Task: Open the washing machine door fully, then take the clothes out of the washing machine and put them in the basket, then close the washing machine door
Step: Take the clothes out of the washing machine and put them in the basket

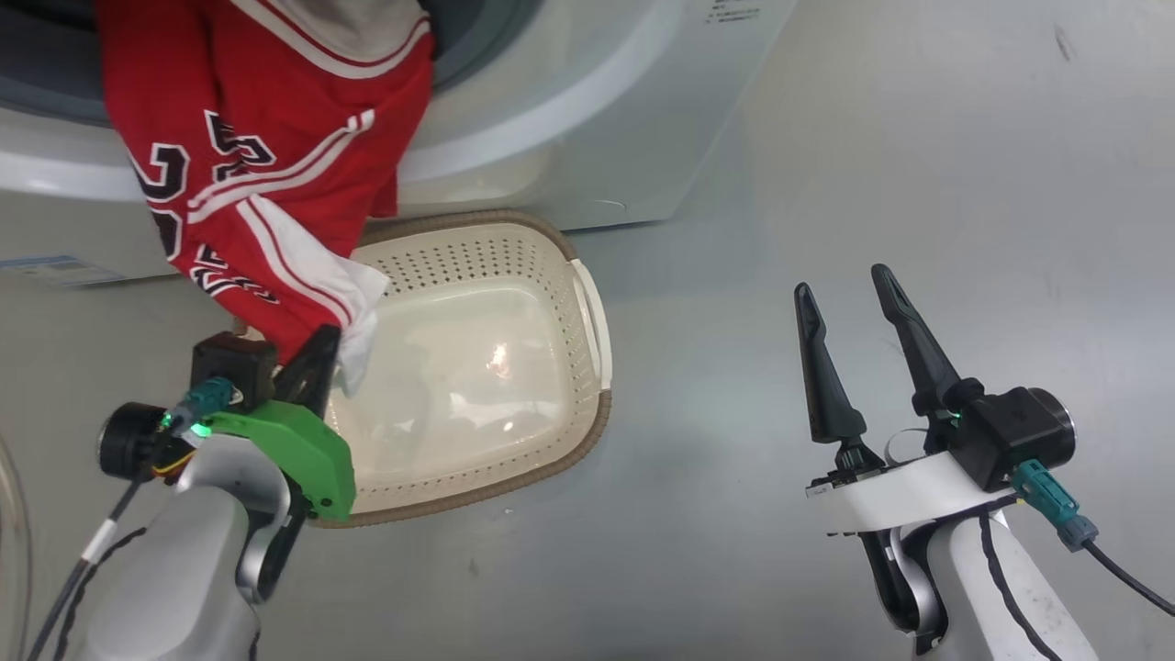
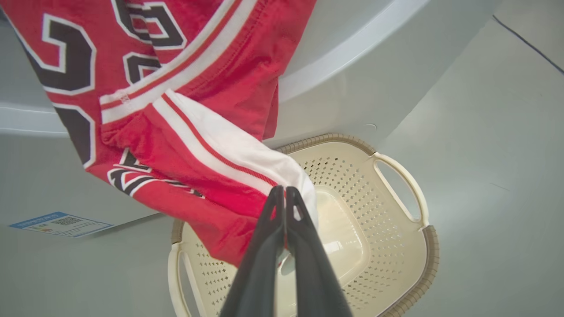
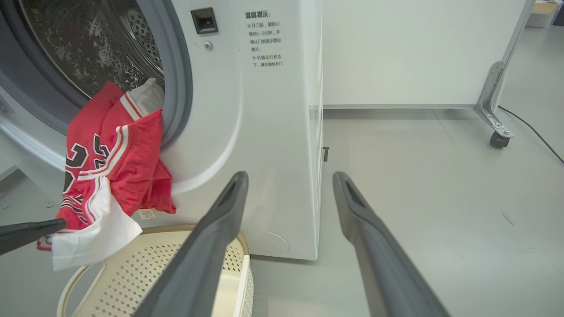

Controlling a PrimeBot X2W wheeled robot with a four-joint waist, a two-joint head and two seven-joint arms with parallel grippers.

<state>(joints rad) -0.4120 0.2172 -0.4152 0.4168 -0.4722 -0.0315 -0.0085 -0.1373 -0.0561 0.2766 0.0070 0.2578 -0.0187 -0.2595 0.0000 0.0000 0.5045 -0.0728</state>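
Left wrist view: the left hand (image 2: pixel 282 190) pinches the red jersey (image 2: pixel 189 145) hanging from the washing machine (image 2: pixel 343 79), with the basket (image 2: pixel 429 259) just below. The right hand (image 1: pixel 842 280) is wide. Next, probably: pull it free, then drop it in.

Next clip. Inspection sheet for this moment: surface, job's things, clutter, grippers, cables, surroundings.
Surface: grey floor, a few dark scuffs.
Job's things: jersey hangs out of the washer drum, lower end over the basket, whose bottom is bare.
Clutter: nothing seen.
Grippers: left gripper shut on the jersey's white hem; right gripper open, empty, above the floor.
Cables: wrist cable on the right arm; floor cable near the panel.
Surroundings: white panel on a caster foot.
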